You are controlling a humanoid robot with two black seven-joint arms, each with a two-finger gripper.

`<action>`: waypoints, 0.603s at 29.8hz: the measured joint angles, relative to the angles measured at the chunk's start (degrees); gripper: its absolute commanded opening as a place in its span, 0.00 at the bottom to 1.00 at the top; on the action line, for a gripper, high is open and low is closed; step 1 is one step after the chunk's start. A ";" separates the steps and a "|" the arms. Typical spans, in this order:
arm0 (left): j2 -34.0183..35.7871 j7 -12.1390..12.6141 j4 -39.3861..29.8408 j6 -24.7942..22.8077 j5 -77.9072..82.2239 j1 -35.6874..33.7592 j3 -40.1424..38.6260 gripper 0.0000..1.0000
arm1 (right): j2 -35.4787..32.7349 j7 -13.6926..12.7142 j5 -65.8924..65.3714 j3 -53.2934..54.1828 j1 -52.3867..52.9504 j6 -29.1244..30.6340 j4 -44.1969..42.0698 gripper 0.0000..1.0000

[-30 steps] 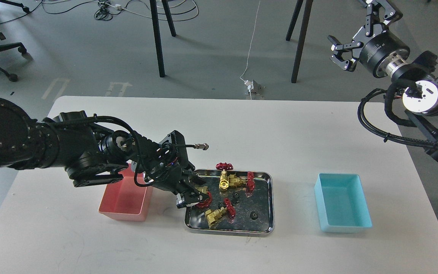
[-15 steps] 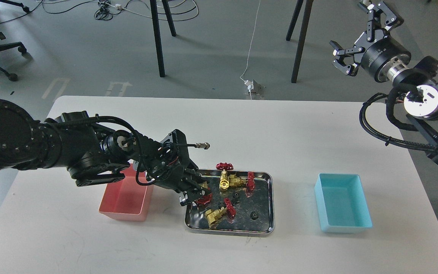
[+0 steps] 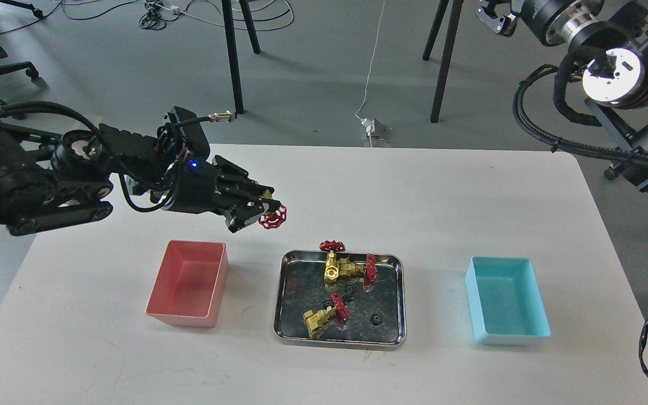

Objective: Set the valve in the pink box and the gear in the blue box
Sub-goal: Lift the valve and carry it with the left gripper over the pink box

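My left gripper [image 3: 259, 211] is shut on a valve [image 3: 273, 216]; its red handwheel sticks out past the fingertips. It hangs above the table, behind and between the pink box [image 3: 189, 284] and the steel tray [image 3: 387, 287]. The pink box looks empty. Three more valves lie in the tray, one of them at its front left [image 3: 319, 319]. Tiny black gears also lie there, one in the middle [image 3: 349, 292] and one near the front [image 3: 376, 319]. The blue box [image 3: 507, 298] stands empty at the right. My right gripper [image 3: 491, 16] is high at the top edge, mostly cut off.
The right arm's thick joints and cables [image 3: 616, 73] hang over the table's far right corner. Chair and table legs [image 3: 234, 56] stand on the floor behind the table.
My left gripper has lifted a valve out of the tray's left side and carried it up and back. The right arm has risen, so its gripper is now nearly out of the frame.
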 measured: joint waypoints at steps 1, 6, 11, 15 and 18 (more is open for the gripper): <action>2.76 0.01 -1.81 -0.16 0.50 -0.30 0.15 0.08 | 0.59 0.00 0.00 0.00 0.13 -0.02 -0.68 1.00; 13.37 0.01 -6.38 -0.39 8.44 0.97 0.69 0.08 | 1.86 0.00 -0.01 0.02 -0.71 0.09 -1.91 1.00; 16.39 -0.01 -6.55 -0.32 10.85 5.65 -0.46 0.08 | 1.89 0.00 -0.01 0.16 -1.96 0.49 -1.93 1.00; 15.96 -0.01 -5.47 -0.27 10.99 7.48 -0.88 0.08 | 1.38 0.00 -0.01 0.20 -2.54 0.64 -1.73 1.00; 13.97 0.01 -2.68 -0.31 10.95 9.98 -1.39 0.08 | 1.12 0.00 -0.01 0.27 -3.15 0.67 -1.53 1.00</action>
